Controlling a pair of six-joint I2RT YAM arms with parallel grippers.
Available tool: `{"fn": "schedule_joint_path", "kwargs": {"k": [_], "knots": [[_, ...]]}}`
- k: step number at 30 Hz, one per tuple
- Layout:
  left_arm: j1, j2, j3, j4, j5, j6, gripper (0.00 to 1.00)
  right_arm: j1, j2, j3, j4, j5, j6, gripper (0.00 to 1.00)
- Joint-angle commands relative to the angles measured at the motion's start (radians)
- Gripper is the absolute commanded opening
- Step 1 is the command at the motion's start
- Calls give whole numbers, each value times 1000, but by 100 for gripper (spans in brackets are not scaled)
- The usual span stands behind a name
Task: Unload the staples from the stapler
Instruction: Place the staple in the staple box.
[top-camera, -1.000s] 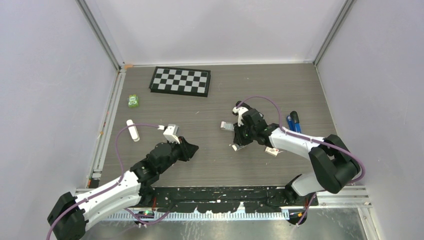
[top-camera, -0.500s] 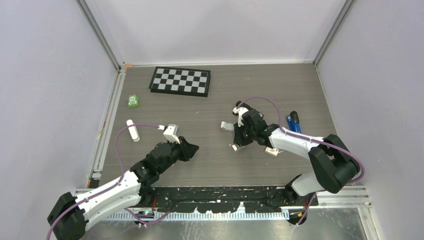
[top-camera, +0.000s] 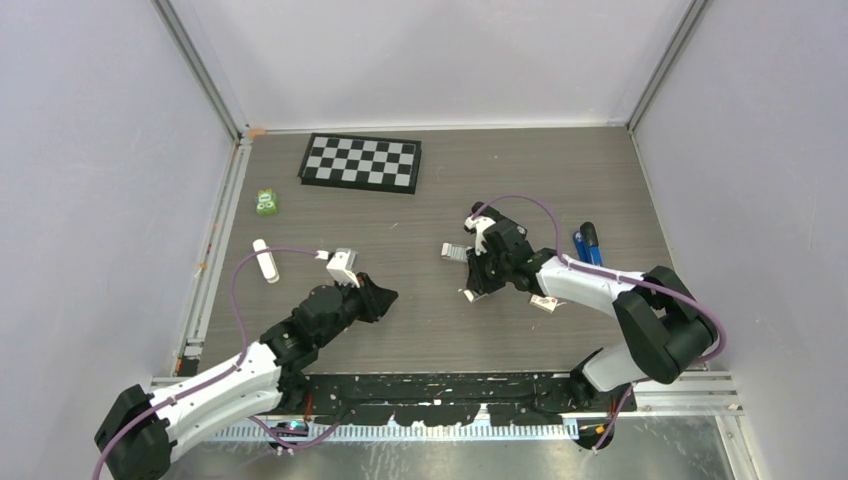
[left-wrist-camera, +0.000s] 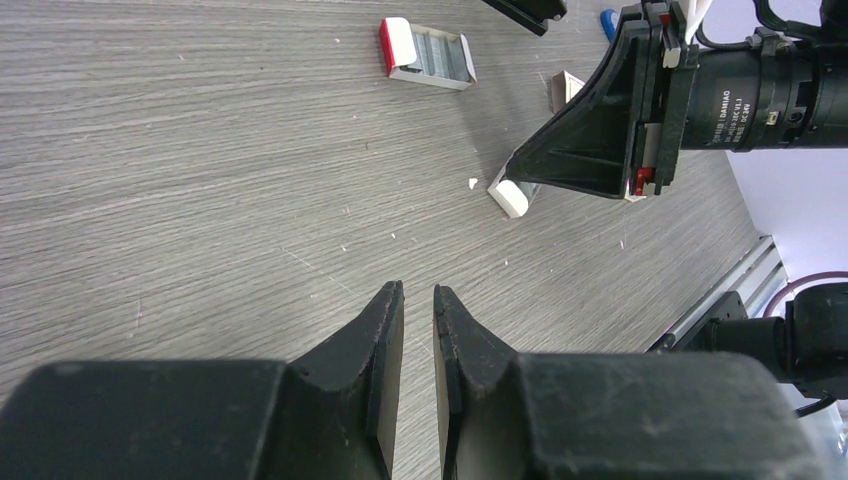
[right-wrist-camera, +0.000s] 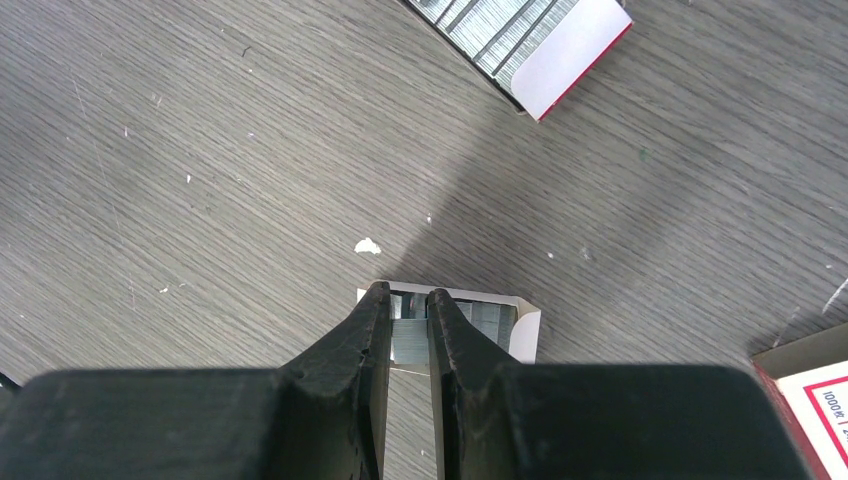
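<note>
**Right arm barely stirs, staples pinched at the little tray**

The grey wood-grain table (top-camera: 425, 335) looks just as it did a second ago, and the black-and-white chequered board (top-camera: 361, 162) at the far side is untouched. The left gripper (left-wrist-camera: 417, 292) has not budged. It hovers low over bare table, its jaws nearly together with a thin slit between them, holding nothing.

The only change is on the right, where the wrist has dipped a shade lower. The right gripper (right-wrist-camera: 407, 298) has its jaws closed on a short silvery strip of staples (right-wrist-camera: 408, 338), right at a small white cardboard tray (right-wrist-camera: 525, 335). Whether the strip rests in the tray or hangs just above it, I cannot tell.

The blue-and-black stapler (top-camera: 589, 243), as I take it to be, lies well apart near the table's right edge, with nothing holding it. An open staple box (right-wrist-camera: 565, 40) with a red-and-white flap sits just beyond the tray. I'd judge the staples are already out of the stapler and about to be set down.
</note>
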Motion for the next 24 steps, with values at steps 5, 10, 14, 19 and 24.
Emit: {"fn": "schedule_joint_path", "kwargs": {"k": [5, 10, 14, 19, 24], "knots": [[-2, -26, -3, 36, -7, 5, 19, 1, -3, -2, 38, 0, 6, 14], [-2, -18, -1, 38, -6, 7, 19, 1, -11, -3, 38, -7, 1, 14], [-2, -15, 0, 43, -5, 8, 20, 0, -13, -4, 39, -12, 2, 15], [-2, -10, 2, 48, -5, 8, 20, 0, -14, -4, 39, -14, 1, 17], [-2, -11, 3, 47, -4, 10, 20, 1, -15, -6, 40, -11, 3, 18]]}}
